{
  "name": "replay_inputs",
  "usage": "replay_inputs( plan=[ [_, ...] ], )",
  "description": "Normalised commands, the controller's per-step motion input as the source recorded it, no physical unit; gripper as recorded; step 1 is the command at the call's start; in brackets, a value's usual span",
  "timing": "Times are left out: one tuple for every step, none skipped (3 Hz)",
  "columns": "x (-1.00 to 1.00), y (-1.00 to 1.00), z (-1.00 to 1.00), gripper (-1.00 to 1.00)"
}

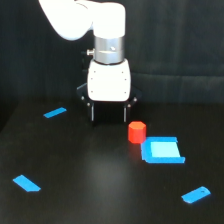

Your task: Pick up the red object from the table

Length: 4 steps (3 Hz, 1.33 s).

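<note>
Nearest, on the table [100,185]: blue strip [26,183] at the exterior view's left, blue rounded piece [196,194] at its right. Further back, blue square [161,150] lying flat, with the red object [136,131] upright, just beside its far-left corner. Beyond that, gripper [108,116] with dark fingers spread wide, holding nothing, set behind and left of the red object, apart from it. Another blue strip [55,112] at far left. White arm [85,20] rising behind.
</note>
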Motion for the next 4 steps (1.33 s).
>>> replay_inputs(
  plan=[
    [0.71,-0.59,-0.05,0.96],
    [0.66,-0.64,0.06,1.00],
    [0.15,-0.63,0.21,0.92],
    [-0.05,-0.36,-0.13,0.94]
  ],
)
